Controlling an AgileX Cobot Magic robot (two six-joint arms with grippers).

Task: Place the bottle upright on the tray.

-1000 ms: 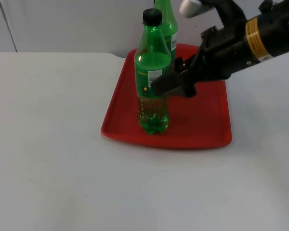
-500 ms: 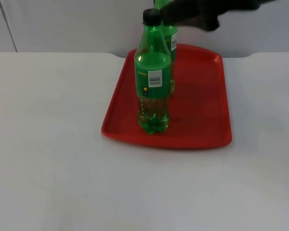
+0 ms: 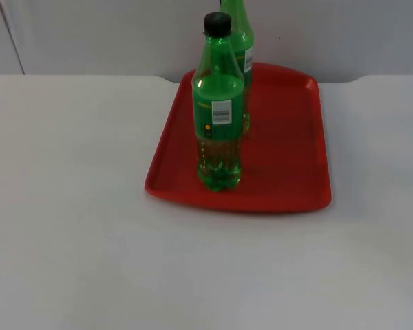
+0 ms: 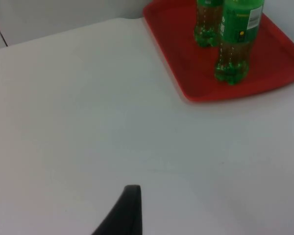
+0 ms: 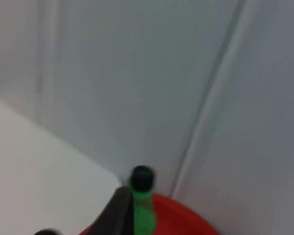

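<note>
Standing upright on red tray (image 3: 289, 137), green bottle (image 3: 219, 117), black cap up, second bottle (image 3: 238, 34) behind, claw states untellable

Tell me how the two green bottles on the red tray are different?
The front bottle stands near the tray's near edge; the back bottle stands behind it, toward the wall. The front bottle shows whole, with its black cap and a white label, while the back bottle is partly hidden behind it and its top is cut off in the top view. Both are green, upright and on the tray.
</note>
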